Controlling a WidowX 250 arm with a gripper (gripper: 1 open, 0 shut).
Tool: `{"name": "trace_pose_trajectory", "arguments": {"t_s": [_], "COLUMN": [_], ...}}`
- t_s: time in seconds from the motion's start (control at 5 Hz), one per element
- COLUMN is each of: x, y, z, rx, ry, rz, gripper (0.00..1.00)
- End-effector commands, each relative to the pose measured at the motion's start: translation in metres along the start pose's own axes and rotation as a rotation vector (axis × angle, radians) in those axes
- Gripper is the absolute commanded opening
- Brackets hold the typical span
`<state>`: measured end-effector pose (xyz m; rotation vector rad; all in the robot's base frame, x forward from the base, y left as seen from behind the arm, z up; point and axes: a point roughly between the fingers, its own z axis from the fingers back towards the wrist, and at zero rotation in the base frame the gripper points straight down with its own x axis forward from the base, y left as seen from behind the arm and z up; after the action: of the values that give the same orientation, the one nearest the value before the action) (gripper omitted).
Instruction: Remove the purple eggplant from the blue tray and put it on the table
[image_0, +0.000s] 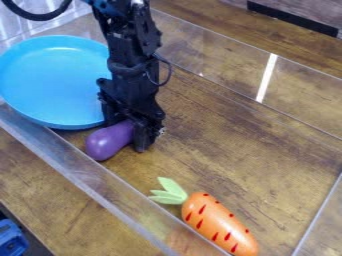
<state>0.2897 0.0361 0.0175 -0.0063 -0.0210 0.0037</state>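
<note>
A black, jointed robot arm reaches down from the top left, ending in dark metal jaws (131, 128) just above a dark brown wood-grain worktop (227, 130). Below them lies a small, glossy purple toy eggplant, plump and oblong (107, 141), on the worktop, outside the round, shallow, bright blue plastic tray (47, 80). The rounded purple end points toward the lower left and is in plain view; the other end runs up and to the right, under the jaws, where dark fingers cover it, so its stem cap is hidden. The jaws overlap that hidden end in this view, but whether they are wide, narrow or gripping the eggplant, I cannot tell

The blue tray sits up and to the left of the eggplant, near the worktop's left side, its right part hidden behind the arm. The eggplant is just beside its lower rim

A clear acrylic wall (83, 172) runs diagonally from the left edge down to the bottom, close by the eggplant's lower left side. Another clear wall (323, 220) stands at the lower right

Well apart from the jaws, toward the bottom right, lies an orange toy carrot with red marks (218, 224) and pale green leaves (168, 191), the leaves pointing up and left. A blue object, partly cut off (12, 238), shows at the bottom left corner, beyond the acrylic wall
</note>
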Motion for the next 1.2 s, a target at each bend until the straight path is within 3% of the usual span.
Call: {"name": "trace_pose_trajectory", "arguments": {"t_s": [0.0,0.2,0.6,1.0], "x": [0.006,0.013,0.011,0.006], "y": [-0.01,-0.012,-0.019,-0.02], "z": [0.012,0.013,0.011,0.014], "rx": [-0.003,-0.006,-0.007,-0.014], "ry": [-0.025,-0.025,-0.028,-0.03], "rz": [-0.011,-0.014,-0.007,-0.14], "gripper": [0.0,0.0,0.0,0.0]}}
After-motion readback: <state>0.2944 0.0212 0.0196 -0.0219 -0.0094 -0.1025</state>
